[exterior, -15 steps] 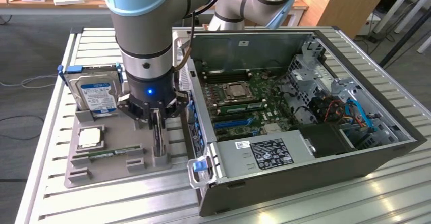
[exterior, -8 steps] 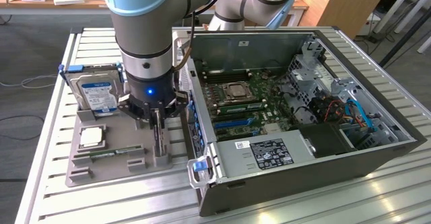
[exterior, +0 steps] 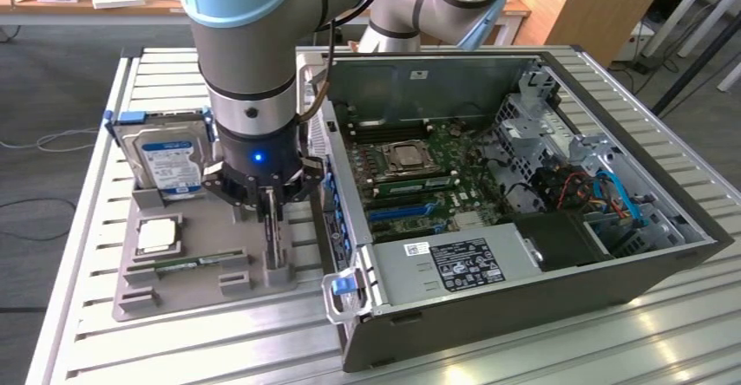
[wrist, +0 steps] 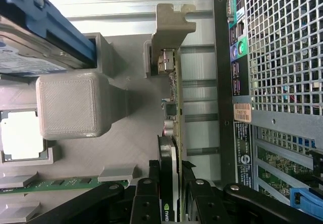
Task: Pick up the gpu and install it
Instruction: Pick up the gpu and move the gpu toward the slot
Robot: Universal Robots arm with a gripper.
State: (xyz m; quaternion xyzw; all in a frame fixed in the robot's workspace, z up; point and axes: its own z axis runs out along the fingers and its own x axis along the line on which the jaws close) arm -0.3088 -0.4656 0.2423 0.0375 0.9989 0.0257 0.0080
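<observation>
Black gripper (wrist: 173,183) was seen clamped on the thin dark silver-bracketed gpu card (wrist: 176,95), which could be jammed in its grey slotted holder (wrist: 174,19) by tilt.

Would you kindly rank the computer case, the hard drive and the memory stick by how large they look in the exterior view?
1. computer case, by far the largest
2. hard drive
3. memory stick, a slim strip

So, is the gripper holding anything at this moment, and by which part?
Yes: the gripper is closed on the gpu, clamping its upper long edge, one finger on each face. The card stands on edge in the gray holder.
</observation>
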